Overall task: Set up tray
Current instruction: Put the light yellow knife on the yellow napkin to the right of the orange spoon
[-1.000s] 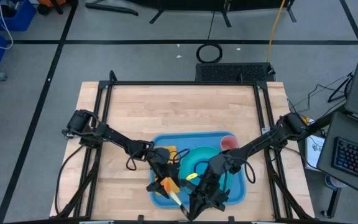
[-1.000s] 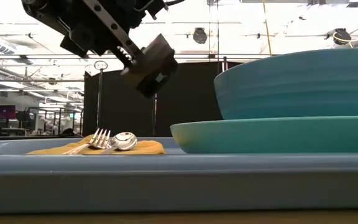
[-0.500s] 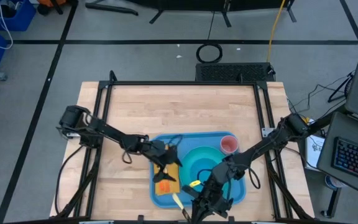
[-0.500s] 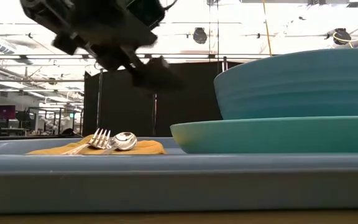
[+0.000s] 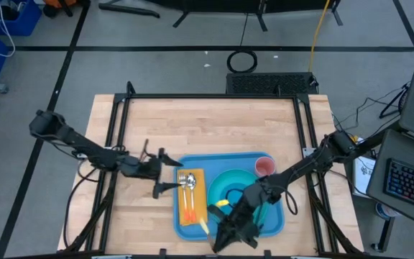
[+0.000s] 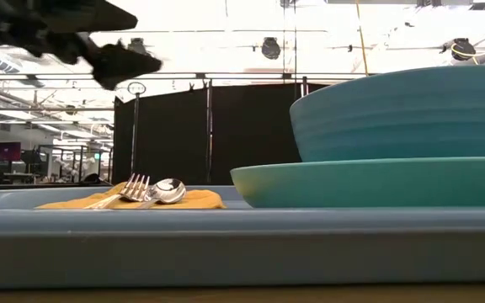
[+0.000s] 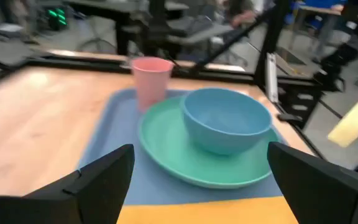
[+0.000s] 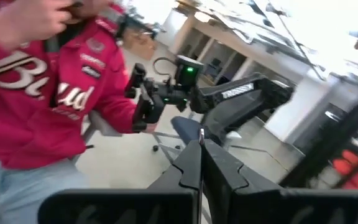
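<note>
High view: left tool [image 5: 165, 171], fingers apart, is held at nine o'clock of the large flat blue plastic tray [image 5: 274, 219]; the silver cutlery [image 5: 187, 180] is best left undisturbed.

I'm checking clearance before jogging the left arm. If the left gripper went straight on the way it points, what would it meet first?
Probably the blue tray, at its near edge. The left gripper is open beside it, aimed across it toward the teal plate and bowl. If it rides above the rim, the bowl looks likeliest, though height is unclear.

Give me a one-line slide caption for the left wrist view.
Left gripper, fingers open, faces a blue bowl on a teal plate and a pink cup, all on the blue tray.
</note>
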Available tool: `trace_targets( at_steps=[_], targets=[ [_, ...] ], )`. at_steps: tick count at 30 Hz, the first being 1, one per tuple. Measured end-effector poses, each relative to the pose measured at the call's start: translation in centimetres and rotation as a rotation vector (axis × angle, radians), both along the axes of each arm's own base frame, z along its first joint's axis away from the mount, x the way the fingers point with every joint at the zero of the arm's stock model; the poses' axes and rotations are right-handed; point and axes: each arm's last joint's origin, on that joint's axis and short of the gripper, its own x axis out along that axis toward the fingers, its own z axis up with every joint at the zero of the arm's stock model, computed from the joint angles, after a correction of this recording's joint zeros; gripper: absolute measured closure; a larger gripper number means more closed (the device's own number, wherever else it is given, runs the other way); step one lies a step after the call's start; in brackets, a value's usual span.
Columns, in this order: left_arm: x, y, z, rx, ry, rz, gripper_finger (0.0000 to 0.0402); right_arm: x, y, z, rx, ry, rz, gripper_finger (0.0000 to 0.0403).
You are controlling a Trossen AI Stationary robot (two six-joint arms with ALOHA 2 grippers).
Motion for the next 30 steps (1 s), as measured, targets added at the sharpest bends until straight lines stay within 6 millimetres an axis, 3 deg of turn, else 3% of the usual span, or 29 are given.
trace_targets(
  at_steps=[6, 13, 20, 30],
  targets=[
    [-2.9, 0.5, -0.3, 0.021, -0.036, 0.054, 0.0030, 0.9, -2.6, -0.5, 0.158, 0.082, -0.047, 0.0403],
    [-4.9, 1.5, 0.2, 0.041, -0.124, 0.085, 0.0031, 2.5, -7.1, -0.7, 0.366, 0.238, -0.128, 0.0403],
    [-7.5, 3.4, -1.8, 0.011, -0.171, 0.177, 0.0031, 3.4, -9.9, -0.4, 0.503, 0.325, -0.172, 0.0403],
    [-8.5, 4.8, -3.8, 0.032, -0.051, 0.337, 0.0031, 4.2, -13.7, -0.9, 0.683, 0.399, -0.348, 0.0403]
  ],
)
